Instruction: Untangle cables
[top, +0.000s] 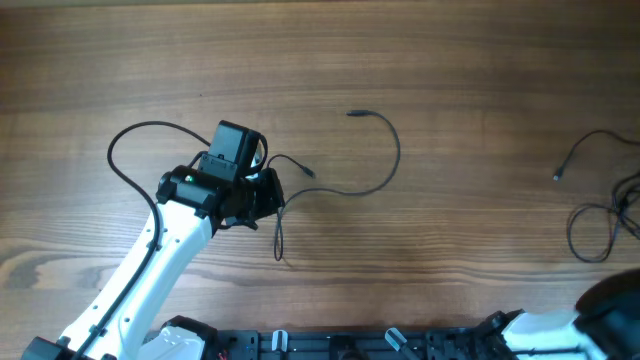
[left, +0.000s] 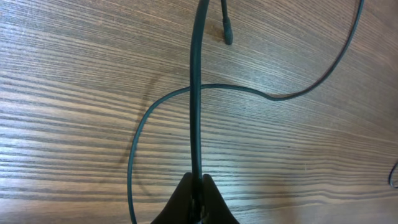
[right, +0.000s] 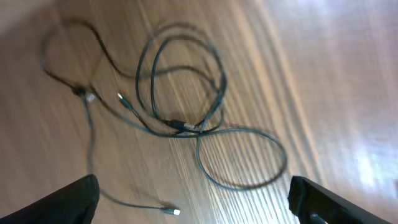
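Observation:
A long black cable (top: 392, 150) lies across the left half of the wooden table, with a small loop by my left gripper and a free plug end (top: 354, 113). My left gripper (top: 268, 196) is shut on this cable. In the left wrist view the jaws (left: 198, 190) pinch the strand (left: 196, 93), which crosses over another curved strand (left: 155, 106). A second, tangled cable bundle (top: 600, 222) lies at the right edge. In the blurred right wrist view my right gripper (right: 196, 202) is wide open and empty above that bundle (right: 180, 124).
The right arm (top: 610, 300) sits at the bottom right corner. The arm bases run along the front edge (top: 350, 345). A loose plug end (top: 557, 176) lies left of the tangled bundle, and another plug tip shows in the right wrist view (right: 174, 212).

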